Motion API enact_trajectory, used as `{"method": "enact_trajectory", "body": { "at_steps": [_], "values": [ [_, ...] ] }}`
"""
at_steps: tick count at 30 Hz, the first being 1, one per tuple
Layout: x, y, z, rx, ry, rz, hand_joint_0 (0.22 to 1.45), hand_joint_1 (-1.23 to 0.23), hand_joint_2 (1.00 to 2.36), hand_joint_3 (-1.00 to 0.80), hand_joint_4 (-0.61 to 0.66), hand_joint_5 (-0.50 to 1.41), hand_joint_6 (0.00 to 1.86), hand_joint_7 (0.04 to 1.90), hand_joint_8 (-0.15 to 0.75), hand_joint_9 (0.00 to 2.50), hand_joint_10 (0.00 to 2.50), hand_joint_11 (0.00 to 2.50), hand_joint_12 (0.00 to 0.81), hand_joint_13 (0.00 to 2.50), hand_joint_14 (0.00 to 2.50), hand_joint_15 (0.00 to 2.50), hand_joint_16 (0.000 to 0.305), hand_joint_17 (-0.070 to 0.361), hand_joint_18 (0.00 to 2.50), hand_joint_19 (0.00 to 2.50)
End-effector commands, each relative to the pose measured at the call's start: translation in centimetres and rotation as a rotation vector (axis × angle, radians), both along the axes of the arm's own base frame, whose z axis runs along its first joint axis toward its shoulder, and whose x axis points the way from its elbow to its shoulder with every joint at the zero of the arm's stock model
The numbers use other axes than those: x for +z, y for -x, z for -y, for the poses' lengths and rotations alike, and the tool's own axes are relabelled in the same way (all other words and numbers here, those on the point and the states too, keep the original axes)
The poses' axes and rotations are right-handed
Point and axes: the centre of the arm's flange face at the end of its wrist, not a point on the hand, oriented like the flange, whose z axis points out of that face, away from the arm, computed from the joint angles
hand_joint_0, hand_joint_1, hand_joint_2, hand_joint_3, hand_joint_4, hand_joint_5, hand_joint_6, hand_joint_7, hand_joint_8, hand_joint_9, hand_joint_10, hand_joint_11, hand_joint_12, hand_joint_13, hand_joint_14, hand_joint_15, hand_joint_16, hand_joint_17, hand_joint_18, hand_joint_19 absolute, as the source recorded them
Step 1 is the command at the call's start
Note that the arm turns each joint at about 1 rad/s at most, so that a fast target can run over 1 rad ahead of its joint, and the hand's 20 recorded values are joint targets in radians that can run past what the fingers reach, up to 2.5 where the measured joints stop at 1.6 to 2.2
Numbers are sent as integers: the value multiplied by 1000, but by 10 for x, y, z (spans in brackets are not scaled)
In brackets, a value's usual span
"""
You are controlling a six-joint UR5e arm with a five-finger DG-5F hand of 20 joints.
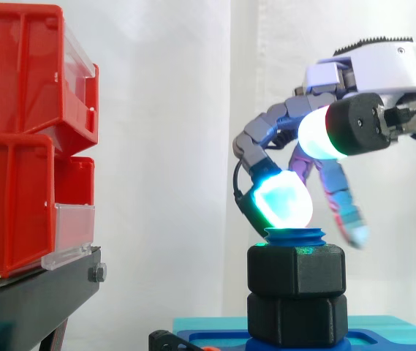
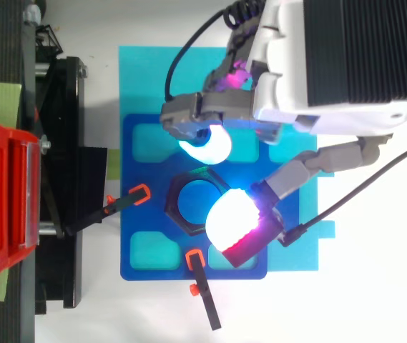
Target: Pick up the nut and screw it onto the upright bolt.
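Side view: blue bolt (image 1: 295, 235) stands upright on a blue fixture plate (image 2: 135, 250), carrying two black hex nuts stacked one on the other. The upper nut (image 1: 295, 270) sits directly on the lower nut (image 1: 297, 318), faces touching; the bolt's top pokes just above the upper nut. Hand (image 1: 379, 69) reaches in from the right, above the bolt, released: fingers spread and loosely bent, nothing clasped between them. One cyan-glowing fingertip (image 1: 284, 201) is behind the bolt's top, beyond the upper nut's far edge. A white-glowing pad (image 1: 321, 135) is held well above the nut, apart from it. Another finger hangs down to the right of the bolt, blurred, clear of the nut. Top view: nut's hexagon rings the bolt (image 2: 196, 200) at the plate's middle; one pad overlaps its rim, the other lies just beside the opposite rim. Two orange-tipped clamps (image 2: 140, 193) sit on the plate's edges. Plate lies on a pale cyan mat (image 2: 146, 78). Red bins (image 1: 17, 110) on a black stand (image 1: 32, 292), well apart at left.
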Motion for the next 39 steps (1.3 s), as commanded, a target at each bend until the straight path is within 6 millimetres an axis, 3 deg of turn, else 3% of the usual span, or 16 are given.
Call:
{"method": "enact_trajectory", "body": {
  "at_steps": [1, 4, 9, 24, 39],
  "values": [
    [31, -1, 6, -2, 35, -10, 417, -251, 1000, -500, 152, 0, 504, 1255, 313, 1277, 3, 95, 383, 811, 3, 104, 59, 132, 797, 459],
    [40, 0, 7, -4, 35, -16, 412, -250, 1000, -500, 216, -62, 504, 1049, 324, 1052, 2, 58, 411, 666, 4, 88, 62, 138, 638, 436],
    [37, -1, 1, 4, 37, -20, 413, -263, 1000, -500, 193, -111, 503, 821, 314, 888, 0, 0, 421, 550, 1, 64, 62, 140, 500, 382],
    [-9, -5, -14, 18, 16, 44, 419, -263, 1000, -500, 169, -115, 503, 770, 309, 740, 0, 0, 431, 416, 0, 41, 63, 141, 354, 344],
    [-22, 0, -15, 20, -4, 11, 416, -255, 1000, -500, 161, -113, 503, 773, 308, 734, 0, 0, 432, 407, 0, 37, 63, 142, 338, 346]
  ]
}}
